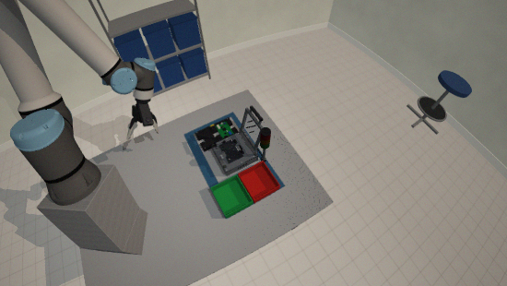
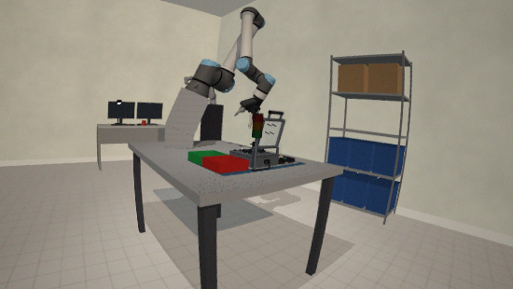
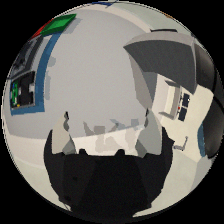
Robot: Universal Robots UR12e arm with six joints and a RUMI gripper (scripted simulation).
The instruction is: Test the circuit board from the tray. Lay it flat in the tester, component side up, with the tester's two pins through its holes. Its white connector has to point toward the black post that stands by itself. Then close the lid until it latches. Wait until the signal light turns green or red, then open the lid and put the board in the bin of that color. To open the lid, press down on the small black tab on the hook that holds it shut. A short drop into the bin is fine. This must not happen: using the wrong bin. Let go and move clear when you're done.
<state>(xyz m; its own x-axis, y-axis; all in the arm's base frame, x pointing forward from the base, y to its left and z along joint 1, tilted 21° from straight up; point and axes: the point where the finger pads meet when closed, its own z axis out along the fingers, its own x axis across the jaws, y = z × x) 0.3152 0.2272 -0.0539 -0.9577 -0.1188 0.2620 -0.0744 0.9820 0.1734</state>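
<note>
The green circuit board [image 1: 224, 129] [image 3: 20, 93] lies in the black tray [image 1: 206, 137] at the far end of the blue mat [image 1: 201, 165]. The grey tester [image 1: 232, 156] [image 2: 254, 157] stands beside the tray with its lid [image 1: 252, 125] [image 2: 273, 131] raised. The signal light [image 1: 265, 138] [image 2: 256, 126] stands by the tester. The green bin [image 1: 231, 196] [image 2: 205, 155] [image 3: 60, 23] and the red bin [image 1: 259, 181] [image 2: 226, 163] sit side by side at the mat's near end. My gripper [image 1: 143, 133] [image 2: 240, 112] [image 3: 105, 110] is open and empty. It hangs high over bare table [image 1: 161, 217] [image 3: 95, 75], well to the left of the tray.
The arm's grey pedestal [image 1: 92, 217] stands at the table's left end. A shelf with blue crates [image 1: 161, 37] [image 2: 368, 149] stands behind the table. A blue stool [image 1: 443, 98] is far right. A desk with monitors [image 2: 132, 123] stands in the background.
</note>
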